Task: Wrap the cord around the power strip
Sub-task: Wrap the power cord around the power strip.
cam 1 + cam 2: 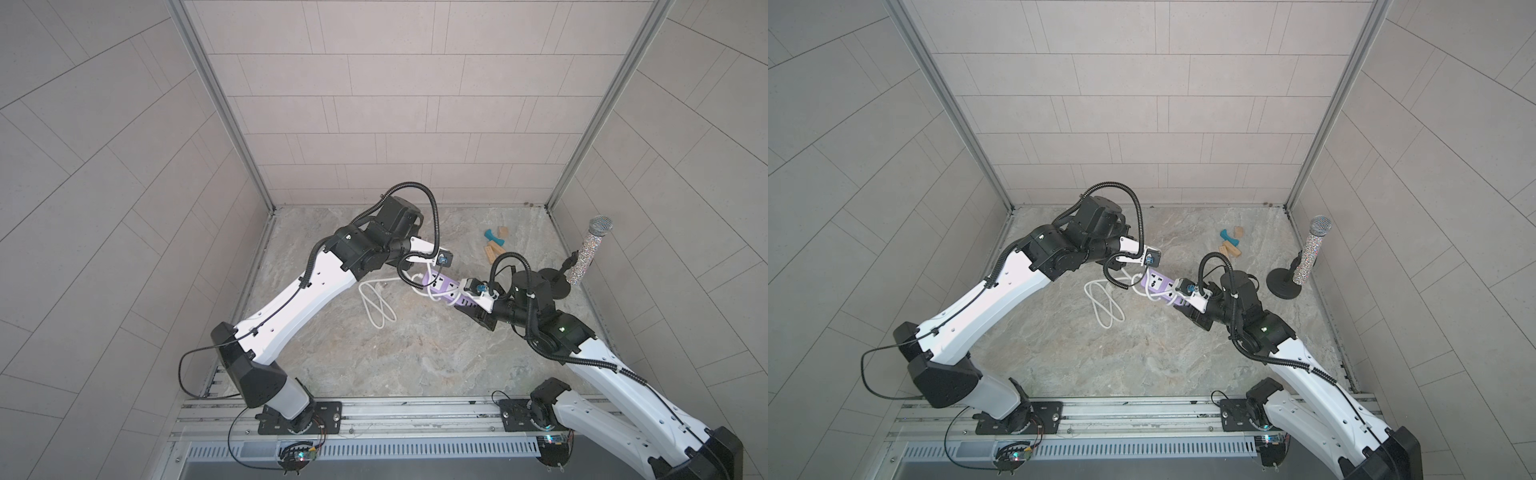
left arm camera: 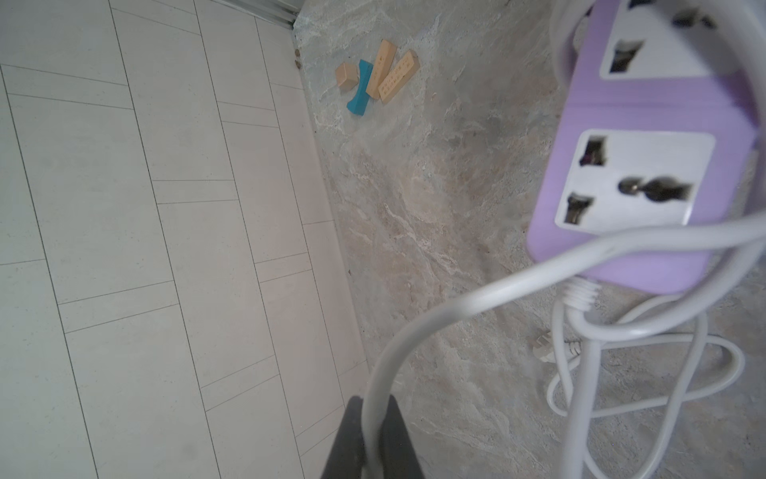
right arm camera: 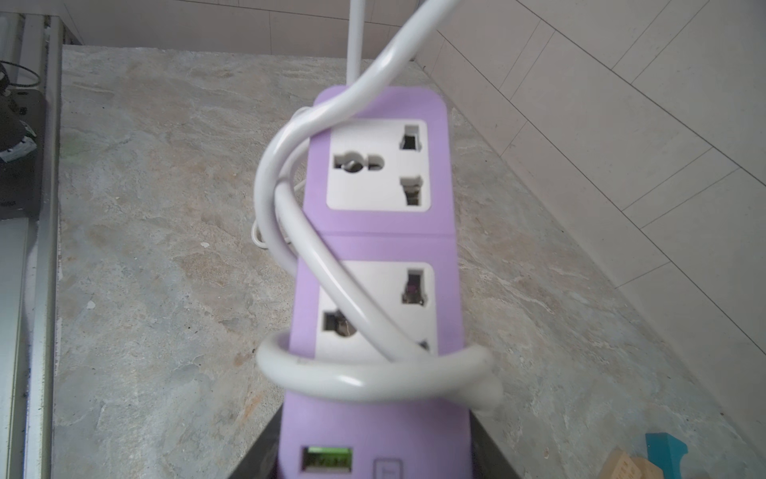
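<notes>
The right gripper has its jaws part open and clamped on the power strip, one jaw against each long side at the end with the green port, so that the strip sticks straight out ahead of them, clear of the table. Just ahead of these jaws one turn of the cord lies square across the strip's face; a second stretch climbs slantwise from that turn over the nearer socket, bends round the strip's edge beside the farther socket and leaves past the far end. The left gripper has its jaws closed tight on the cord, which sits pinched between the two dark fingers and rises out beyond their tips in a long bow to the strip, crossing its face near the end where the cord is joined. Below that end, farther out from the left jaws, the slack hangs down and lies in loose loops on the table, with the white plug beside the loops. In both top views the two grippers stand at opposite ends of the strip
</notes>
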`<state>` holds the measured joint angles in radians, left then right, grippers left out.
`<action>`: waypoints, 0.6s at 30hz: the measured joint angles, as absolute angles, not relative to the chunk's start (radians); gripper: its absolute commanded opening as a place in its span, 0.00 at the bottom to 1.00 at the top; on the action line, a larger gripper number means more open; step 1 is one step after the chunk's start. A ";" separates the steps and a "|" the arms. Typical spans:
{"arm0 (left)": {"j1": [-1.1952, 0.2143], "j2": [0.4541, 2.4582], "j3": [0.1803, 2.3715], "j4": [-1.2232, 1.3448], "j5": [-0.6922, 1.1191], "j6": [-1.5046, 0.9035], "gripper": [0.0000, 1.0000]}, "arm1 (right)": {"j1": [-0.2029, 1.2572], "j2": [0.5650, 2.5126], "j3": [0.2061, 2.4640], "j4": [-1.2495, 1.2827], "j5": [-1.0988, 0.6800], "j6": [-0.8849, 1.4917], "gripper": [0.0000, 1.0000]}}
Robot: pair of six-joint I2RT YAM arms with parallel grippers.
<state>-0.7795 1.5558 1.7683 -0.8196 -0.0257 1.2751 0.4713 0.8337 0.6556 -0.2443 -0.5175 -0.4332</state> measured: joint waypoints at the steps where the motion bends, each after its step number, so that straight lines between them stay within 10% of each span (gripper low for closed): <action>1: -0.781 1.559 1.772 -0.819 -0.008 1.271 0.00 | 0.479 0.838 0.656 -0.239 -0.527 -0.430 0.00; 13: -0.777 1.604 1.707 -0.701 0.253 1.181 0.00 | 0.548 0.792 0.548 -0.044 -0.583 -0.308 0.00; 18: -0.729 1.621 1.683 -0.648 0.410 1.089 0.26 | 0.553 0.750 0.505 0.048 -0.594 -0.238 0.00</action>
